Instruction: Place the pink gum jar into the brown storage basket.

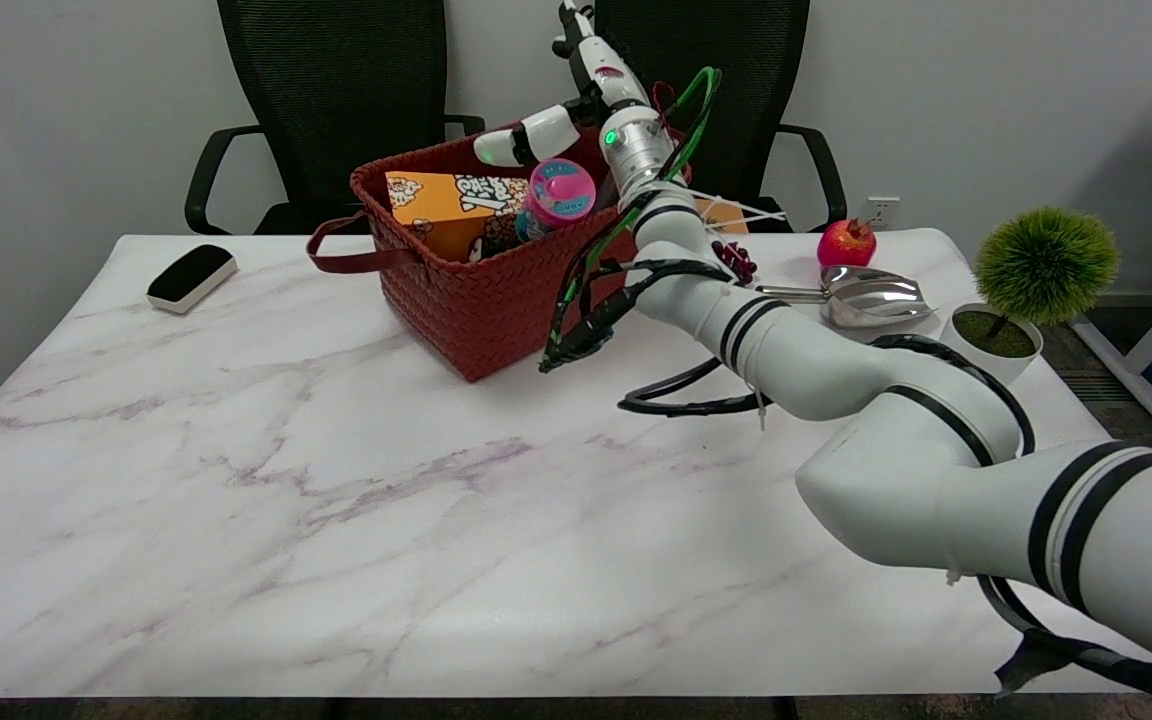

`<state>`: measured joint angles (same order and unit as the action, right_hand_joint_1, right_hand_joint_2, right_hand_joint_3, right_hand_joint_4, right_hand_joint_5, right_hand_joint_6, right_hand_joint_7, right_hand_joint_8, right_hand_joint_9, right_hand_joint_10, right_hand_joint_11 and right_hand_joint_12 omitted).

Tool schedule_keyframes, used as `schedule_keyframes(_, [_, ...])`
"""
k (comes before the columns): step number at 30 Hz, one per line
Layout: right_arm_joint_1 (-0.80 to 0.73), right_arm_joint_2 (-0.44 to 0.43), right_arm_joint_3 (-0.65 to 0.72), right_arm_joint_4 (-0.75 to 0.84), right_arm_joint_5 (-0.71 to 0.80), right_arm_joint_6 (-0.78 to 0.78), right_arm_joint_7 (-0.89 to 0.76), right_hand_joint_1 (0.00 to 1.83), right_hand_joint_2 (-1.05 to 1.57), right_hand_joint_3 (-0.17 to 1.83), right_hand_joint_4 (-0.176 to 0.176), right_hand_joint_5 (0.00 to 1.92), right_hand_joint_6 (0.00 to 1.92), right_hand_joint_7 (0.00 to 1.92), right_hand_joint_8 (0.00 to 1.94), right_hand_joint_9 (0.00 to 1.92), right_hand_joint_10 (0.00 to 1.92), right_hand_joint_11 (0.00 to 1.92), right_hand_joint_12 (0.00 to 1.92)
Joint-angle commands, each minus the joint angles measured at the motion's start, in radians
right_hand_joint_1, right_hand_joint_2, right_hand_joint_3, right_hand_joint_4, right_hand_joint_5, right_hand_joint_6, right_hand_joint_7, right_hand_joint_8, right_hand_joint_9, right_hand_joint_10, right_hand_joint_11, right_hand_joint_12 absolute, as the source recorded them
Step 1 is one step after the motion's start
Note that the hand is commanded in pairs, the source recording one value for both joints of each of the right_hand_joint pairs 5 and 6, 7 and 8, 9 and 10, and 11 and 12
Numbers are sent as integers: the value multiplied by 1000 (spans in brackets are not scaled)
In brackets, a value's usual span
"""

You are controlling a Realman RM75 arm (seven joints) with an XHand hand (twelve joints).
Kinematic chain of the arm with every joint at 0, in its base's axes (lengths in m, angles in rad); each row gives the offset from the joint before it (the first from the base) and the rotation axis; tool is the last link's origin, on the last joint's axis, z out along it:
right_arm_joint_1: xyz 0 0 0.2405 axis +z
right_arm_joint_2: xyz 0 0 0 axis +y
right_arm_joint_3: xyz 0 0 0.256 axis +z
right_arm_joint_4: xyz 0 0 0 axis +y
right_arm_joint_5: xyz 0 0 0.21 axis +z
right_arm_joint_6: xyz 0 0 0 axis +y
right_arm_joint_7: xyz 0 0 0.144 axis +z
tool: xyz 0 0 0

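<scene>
The pink gum jar point(558, 195) lies tilted inside the brown woven storage basket point(481, 300), its pink lid facing me, leaning against an orange snack box point(441, 205). My right hand point(591, 100) hovers over the basket's far side. Its fingers are spread: one white finger point(524, 142) stretches left just above the jar and another points up. I see nothing held in the hand. The jar's lower part is hidden behind the basket wall.
A black-and-white eraser block point(191, 275) lies at the far left. A red fruit point(846, 242), a metal scoop point(871, 295) and a small potted green plant point(1036, 270) stand at the right. The basket's handle point(356, 260) hangs left. Two black chairs stand behind the table.
</scene>
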<state>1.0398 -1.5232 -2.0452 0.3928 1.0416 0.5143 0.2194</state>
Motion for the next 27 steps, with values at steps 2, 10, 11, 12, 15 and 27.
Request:
schedule_keyframes(2, [-54, 44, 9, 120, 9, -4, -13, 1083, -248, 795, 0, 0, 0, 206, 206, 0, 0, 0, 0])
schedule_keyframes(10, [-122, 91, -1, 289, 59, -6, -4, 982, -115, 572, 0, 0, 0, 58, 58, 0, 0, 0, 0])
schedule_keyframes(11, [-140, 102, -3, 334, 75, -6, -1, 950, -76, 490, 0, 0, 0, 46, 46, 0, 0, 0, 0])
schedule_keyframes(12, [-155, 112, -5, 374, 85, -6, 4, 933, -44, 430, 0, 0, 0, 33, 33, 0, 0, 0, 0])
schedule_keyframes(15, [-216, 150, -17, 509, 101, 0, 53, 914, 0, 353, 0, 0, 0, 13, 13, 0, 0, 0, 0])
schedule_keyframes(27, [-526, 244, -30, 963, 101, 39, 86, 898, 96, 228, 0, 0, 0, 0, 0, 0, 0, 0, 0])
